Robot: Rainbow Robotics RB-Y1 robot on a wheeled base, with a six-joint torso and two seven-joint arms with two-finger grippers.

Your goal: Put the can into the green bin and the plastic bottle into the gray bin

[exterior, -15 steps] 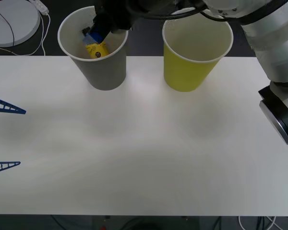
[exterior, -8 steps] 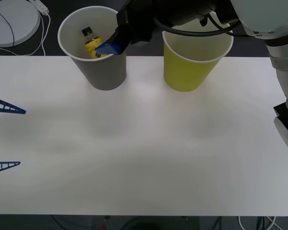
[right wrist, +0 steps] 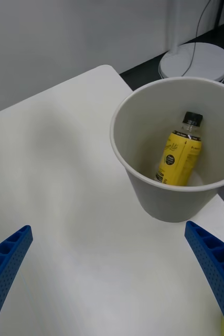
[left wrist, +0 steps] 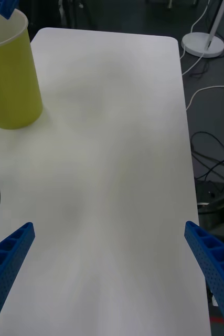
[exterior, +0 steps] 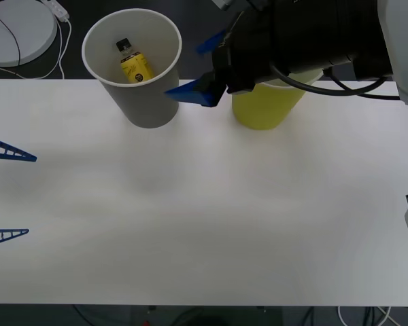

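Hovering my right gripper (exterior: 204,68) in the upper middle of the front frame, between the gray bin (exterior: 132,68) and the green bin (exterior: 262,112), fingers spread wide and holding nothing. In the right wrist frame both blue fingertips sit at the bottom corners with bare table (right wrist: 64,173) between them.

The plastic bottle (exterior: 134,63) lies inside the gray bin, to the left of my right gripper in the front frame. It stands nearly upright, leaning against the inner wall, black cap (right wrist: 192,117) up and slightly away from the bin's centre. Long axis: close to vertical, a small tilt. Yellow label with dark print, yellowish contents, clear neck under the cap. Much smaller than the bin around it. I judge that half of the job finished.

Green bin: my arm covers most of its mouth in the front frame, so I cannot say what is inside. The left wrist frame catches its yellow-green wall and white rim in the upper left corner, interior hidden.

My left gripper (left wrist: 112,283) is also wide, nothing held, idling over bare table well apart from both bins; its two fingertips show at the left edge of the front frame.

No can on the open tabletop. The right arm is nearer both bins.
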